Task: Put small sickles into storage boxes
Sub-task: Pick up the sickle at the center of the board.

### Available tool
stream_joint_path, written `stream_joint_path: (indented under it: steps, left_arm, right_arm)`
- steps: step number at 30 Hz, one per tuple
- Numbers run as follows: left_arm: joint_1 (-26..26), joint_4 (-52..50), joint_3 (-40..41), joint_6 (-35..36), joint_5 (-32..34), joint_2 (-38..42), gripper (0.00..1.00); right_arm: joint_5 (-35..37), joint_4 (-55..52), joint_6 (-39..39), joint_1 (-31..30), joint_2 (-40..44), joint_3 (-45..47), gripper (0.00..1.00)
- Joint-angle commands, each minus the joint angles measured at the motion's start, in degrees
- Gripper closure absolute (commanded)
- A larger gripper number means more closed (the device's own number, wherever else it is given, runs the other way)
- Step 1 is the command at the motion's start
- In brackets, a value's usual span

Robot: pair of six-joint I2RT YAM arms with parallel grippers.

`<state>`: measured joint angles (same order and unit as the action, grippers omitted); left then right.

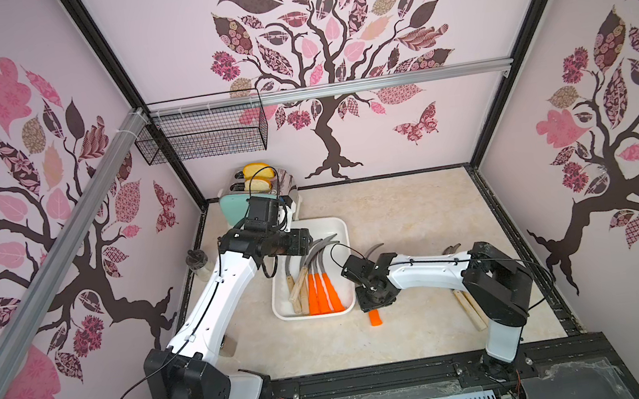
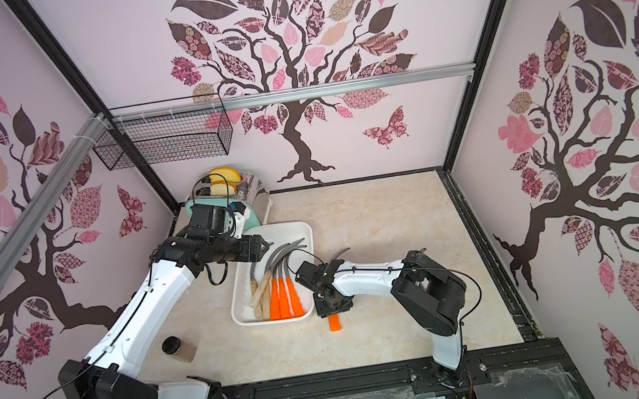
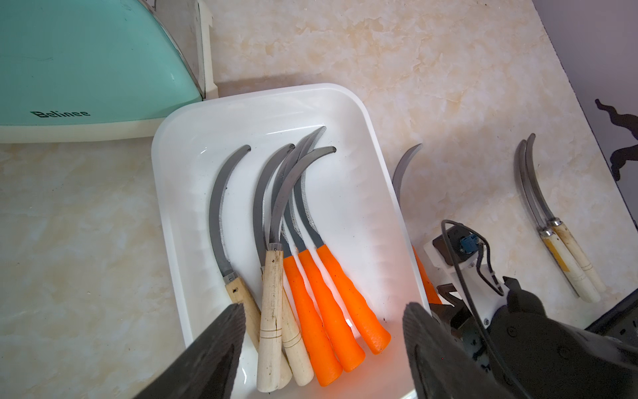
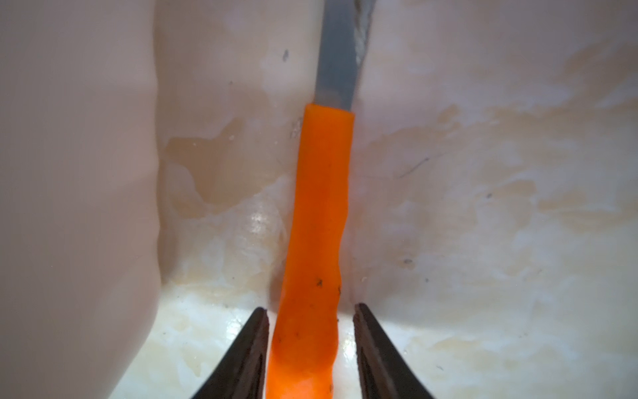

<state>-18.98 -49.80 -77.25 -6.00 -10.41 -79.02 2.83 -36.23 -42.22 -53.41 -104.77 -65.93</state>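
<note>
The white storage box (image 1: 338, 223) holds several small sickles: three with orange handles (image 3: 331, 311) and three with wooden handles (image 3: 272, 311). My left gripper (image 3: 324, 331) hangs open above them with nothing between its fingers. Just right of the box an orange-handled sickle (image 4: 321, 207) lies on the table, its handle end (image 1: 375, 319) and blade tip (image 1: 374, 248) showing in both top views. My right gripper (image 4: 310, 307) points down over it, one finger on each side of the handle; a gap still shows on one side. Two wooden-handled sickles (image 3: 566, 262) lie further right.
A mint toaster (image 1: 237, 207) with bread slices stands behind the box. A small jar (image 2: 180, 347) sits beside my left arm. A black wire basket (image 1: 204, 132) hangs on the back wall. The box wall (image 4: 86, 172) runs close beside my right gripper.
</note>
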Motion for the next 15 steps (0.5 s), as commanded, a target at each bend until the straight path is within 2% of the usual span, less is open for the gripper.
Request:
stream_joint_path:
  steps: [1,15]
  left_arm:
    - [0.3,0.3,-1.1,-0.1,-0.5,0.3,0.24]
    - [0.3,0.4,-1.4,-0.3,-0.7,0.0,0.24]
  right_arm:
    - [0.6,-1.2,-0.2,0.4,-0.5,0.8,0.57]
    - [-1.0,0.1,-1.7,0.4,1.1,3.4,0.65]
